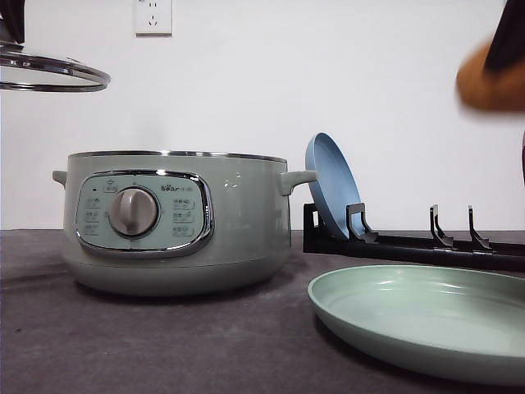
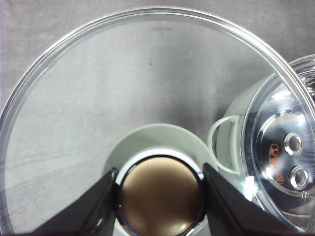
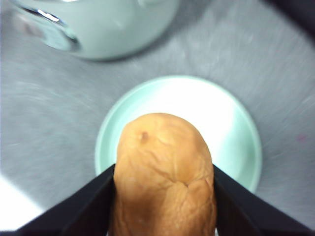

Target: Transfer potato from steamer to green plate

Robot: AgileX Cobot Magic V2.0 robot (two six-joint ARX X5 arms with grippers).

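Observation:
The orange-brown potato (image 3: 165, 172) sits between the black fingers of my right gripper (image 3: 165, 196), which is shut on it, high above the pale green plate (image 3: 231, 128). In the front view the potato (image 1: 492, 82) is a blur at the upper right, above the green plate (image 1: 426, 316). The sage-green steamer (image 1: 176, 222) stands open at the left. My left gripper (image 2: 160, 196) is shut on the knob of the glass lid (image 2: 123, 78), held up in the air to the left of the steamer (image 2: 236, 142); the lid (image 1: 49, 75) shows at the upper left of the front view.
A blue plate (image 1: 332, 185) leans upright in a black dish rack (image 1: 410, 242) behind the green plate, right of the steamer. The dark grey tabletop (image 1: 164, 345) lies in front. A white wall with a socket (image 1: 153, 16) stands behind.

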